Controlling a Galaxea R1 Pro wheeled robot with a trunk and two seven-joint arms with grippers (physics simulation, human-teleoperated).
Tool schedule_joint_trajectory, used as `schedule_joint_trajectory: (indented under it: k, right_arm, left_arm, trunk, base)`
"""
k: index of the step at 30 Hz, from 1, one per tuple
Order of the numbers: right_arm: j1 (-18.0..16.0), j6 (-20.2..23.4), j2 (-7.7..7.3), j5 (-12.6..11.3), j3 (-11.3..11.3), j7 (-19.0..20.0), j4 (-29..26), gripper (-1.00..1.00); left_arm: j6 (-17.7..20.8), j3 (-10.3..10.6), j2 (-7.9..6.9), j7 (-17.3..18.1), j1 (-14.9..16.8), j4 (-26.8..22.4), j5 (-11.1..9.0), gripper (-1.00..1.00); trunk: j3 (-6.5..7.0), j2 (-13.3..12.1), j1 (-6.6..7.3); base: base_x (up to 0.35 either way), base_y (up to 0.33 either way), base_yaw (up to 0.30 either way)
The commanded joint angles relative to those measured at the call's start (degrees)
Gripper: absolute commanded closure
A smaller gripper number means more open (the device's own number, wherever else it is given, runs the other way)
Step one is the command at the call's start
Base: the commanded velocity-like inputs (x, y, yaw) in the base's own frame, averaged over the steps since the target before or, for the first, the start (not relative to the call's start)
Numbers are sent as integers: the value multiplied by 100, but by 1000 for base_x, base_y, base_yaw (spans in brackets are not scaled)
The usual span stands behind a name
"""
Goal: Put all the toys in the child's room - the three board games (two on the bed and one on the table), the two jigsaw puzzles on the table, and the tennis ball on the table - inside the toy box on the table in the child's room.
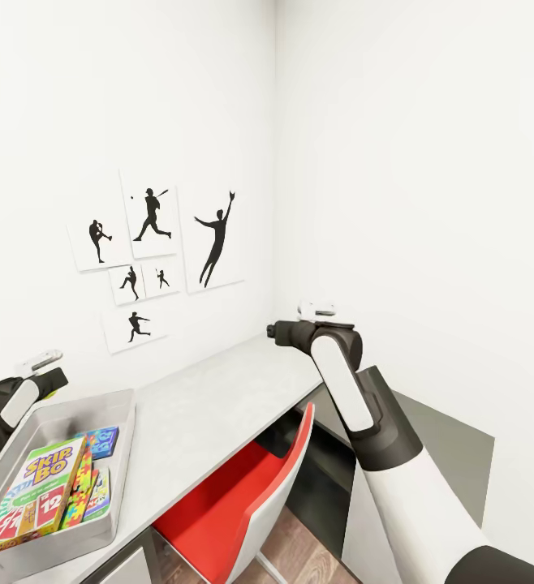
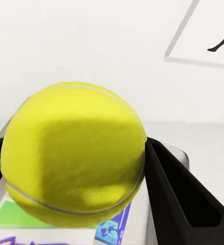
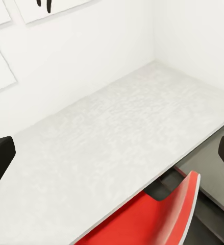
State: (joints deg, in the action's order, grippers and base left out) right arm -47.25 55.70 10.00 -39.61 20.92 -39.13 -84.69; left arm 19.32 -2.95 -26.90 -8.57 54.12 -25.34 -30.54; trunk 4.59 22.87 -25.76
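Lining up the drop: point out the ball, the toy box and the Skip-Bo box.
ball [image 2: 73,158]: left wrist view, middle of its yellow felt.
toy box [image 1: 125,462]: head view, its right wall.
Skip-Bo box [image 1: 44,483]: head view, its printed lid.

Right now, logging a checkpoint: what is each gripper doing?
Left gripper: closed on the tennis ball, above the toy box.
Right gripper: open, holding nothing.

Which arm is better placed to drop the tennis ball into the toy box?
Left: its end effector holds the tennis ball above the toy box. The right end effector hangs open over bare table.
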Motion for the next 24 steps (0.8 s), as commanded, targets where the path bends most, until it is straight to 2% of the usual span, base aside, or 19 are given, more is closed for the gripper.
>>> schedule_joint_trajectory:
  k: [1,5,13,24]
  right_arm:
    - [-4,11,0,-54,12,-60,0,-100]
    - [-4,5,0,-58,23,-60,10,-100]
    - [-4,4,0,-60,26,-60,14,-100]
    - [-4,9,0,-56,26,-59,15,-100]
  left_arm:
    - [24,-3,0,-15,3,-4,-40,100]
    - [20,10,-4,17,10,8,-34,100]
    - [14,30,-10,54,11,11,-31,100]
    - [2,38,-17,57,11,11,-33,100]
  trunk:
    - [-3,5,-2]
    - [-3,5,-2]
    - [10,5,-2]
    - [13,5,-2]
  base:
    - [0,0,-45]
    - [0,21,-168]
    - [-1,148,-254]
    - [-136,97,-37]
